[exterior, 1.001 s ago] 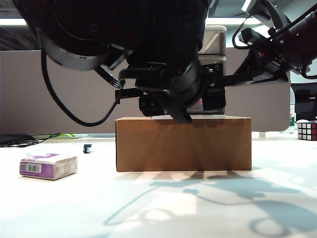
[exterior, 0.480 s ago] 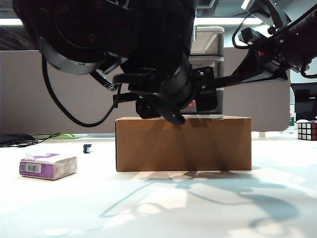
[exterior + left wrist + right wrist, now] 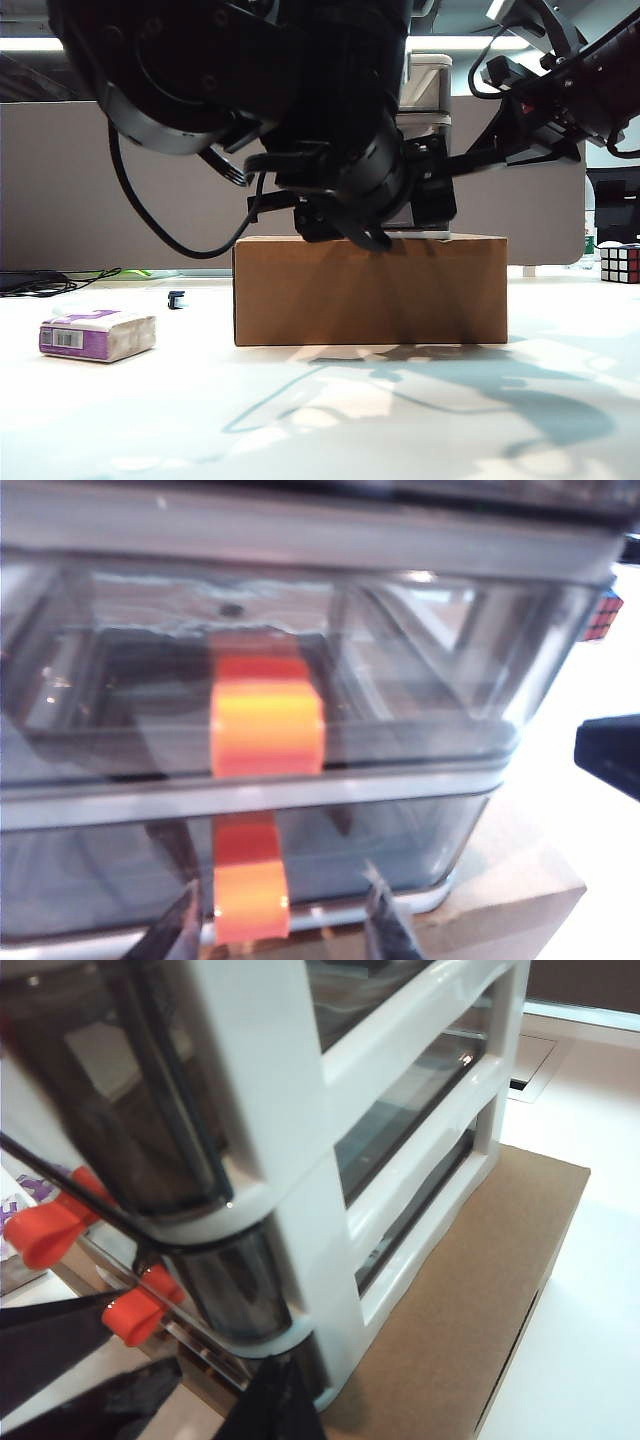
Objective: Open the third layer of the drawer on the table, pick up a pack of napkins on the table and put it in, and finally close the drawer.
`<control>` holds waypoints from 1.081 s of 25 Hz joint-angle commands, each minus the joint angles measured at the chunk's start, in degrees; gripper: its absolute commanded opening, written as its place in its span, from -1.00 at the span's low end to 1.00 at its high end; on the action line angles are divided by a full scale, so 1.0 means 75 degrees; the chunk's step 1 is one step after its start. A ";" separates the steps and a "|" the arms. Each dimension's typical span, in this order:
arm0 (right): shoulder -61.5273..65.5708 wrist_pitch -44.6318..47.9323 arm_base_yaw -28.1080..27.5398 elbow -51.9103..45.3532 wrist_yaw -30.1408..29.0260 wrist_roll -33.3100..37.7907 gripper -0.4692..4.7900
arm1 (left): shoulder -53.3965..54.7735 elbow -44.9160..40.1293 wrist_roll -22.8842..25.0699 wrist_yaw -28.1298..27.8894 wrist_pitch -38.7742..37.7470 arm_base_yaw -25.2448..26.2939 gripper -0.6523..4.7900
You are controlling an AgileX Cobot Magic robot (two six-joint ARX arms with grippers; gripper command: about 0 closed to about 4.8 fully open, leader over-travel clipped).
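Low, left tool (image 3: pixel 285 920) astride third layer (image 3: pixel 250 865) handle, right tool (image 3: pixel 215 1400) bracing drawer (image 3: pixel 290 1160)

Bright overhead light, arm shadows across the table (image 3: pixel 120 420), backlit black silhouettes, soft blurred wrist views.

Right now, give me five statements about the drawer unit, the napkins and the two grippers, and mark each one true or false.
1. The pack of napkins lies on the table, left of the cardboard box. True.
2. The drawer unit stands directly on the table. False: it stands on the cardboard box.
3. The left gripper has its fingers either side of the lowest drawer's orange handle. True.
4. The left gripper holds the napkins. False: the pack lies untouched.
5. The right gripper hovers over the Rubik's cube. False: it is at the drawer unit's corner.
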 commanded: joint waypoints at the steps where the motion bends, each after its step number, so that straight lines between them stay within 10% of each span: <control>1: -0.0020 0.0079 0.0003 0.0029 -0.0003 -0.0032 -0.84 | -0.0003 0.0055 0.0003 -0.0047 -0.0006 0.0050 -0.02; 27: -0.0020 0.0079 0.0029 0.0026 -0.0286 -0.0029 -0.84 | -0.0003 0.0061 -0.0032 -0.0201 0.0140 0.0213 -0.78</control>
